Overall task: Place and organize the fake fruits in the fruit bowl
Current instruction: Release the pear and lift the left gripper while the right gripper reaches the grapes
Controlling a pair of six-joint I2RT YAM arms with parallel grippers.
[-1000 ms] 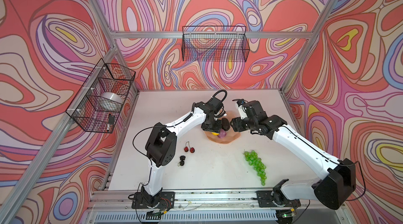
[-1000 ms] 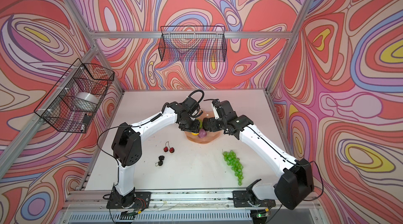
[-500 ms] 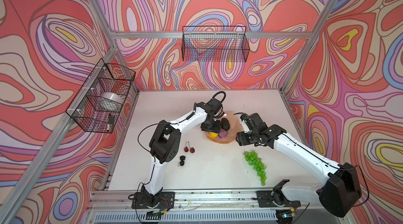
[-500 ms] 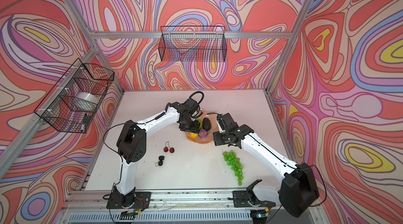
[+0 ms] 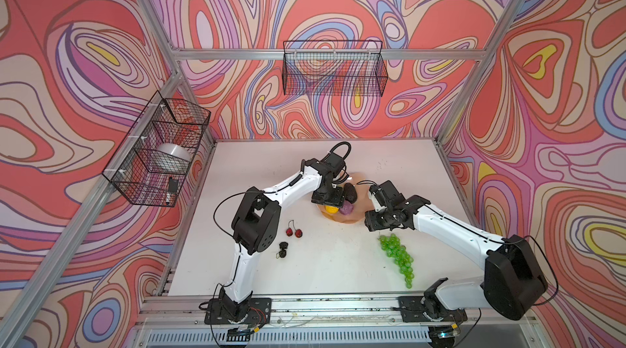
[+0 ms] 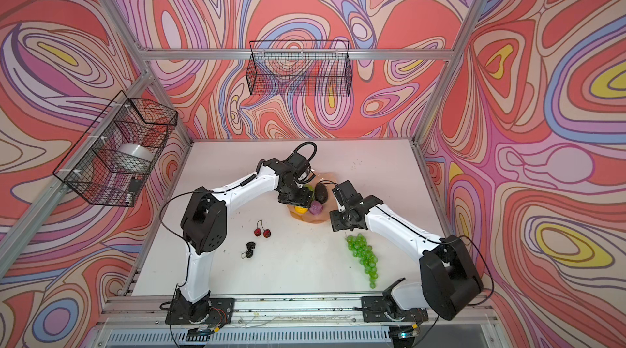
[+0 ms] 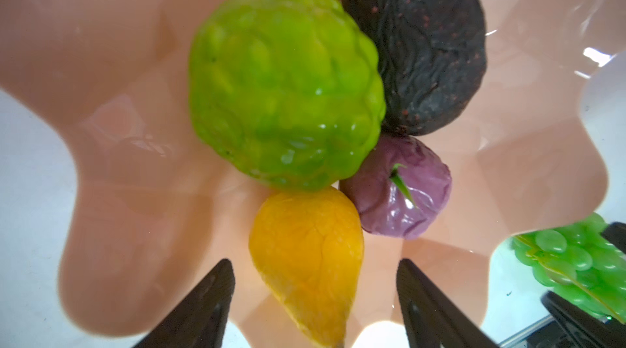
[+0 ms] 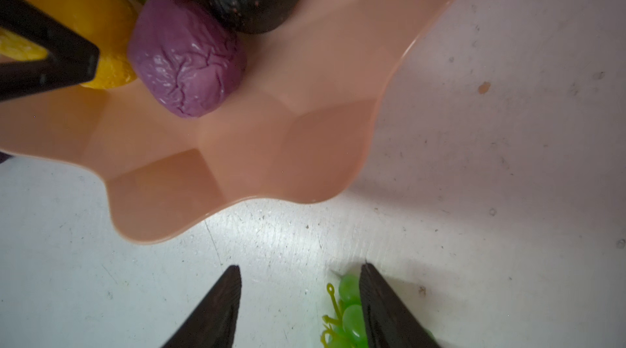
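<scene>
The left tool hung low over the fruit bowl. Its jaws stood wide to either side of the yellow fruit, with a gap on each side, and gripped nothing. That fruit lay inside the bowl against the bumpy lime-green ball. The purple bumpy ball and the dark avocado crowded close beside them.

The right tool stood just outside the bowl's rim, over the bare bench, its jaws apart and empty. The stem end of the green grape bunch lay just beside one finger, below the gap; the bunch rested on the bench near the bowl. The red cherry pair and black berries lay on the bench outside the bowl, well apart from both tools.
</scene>
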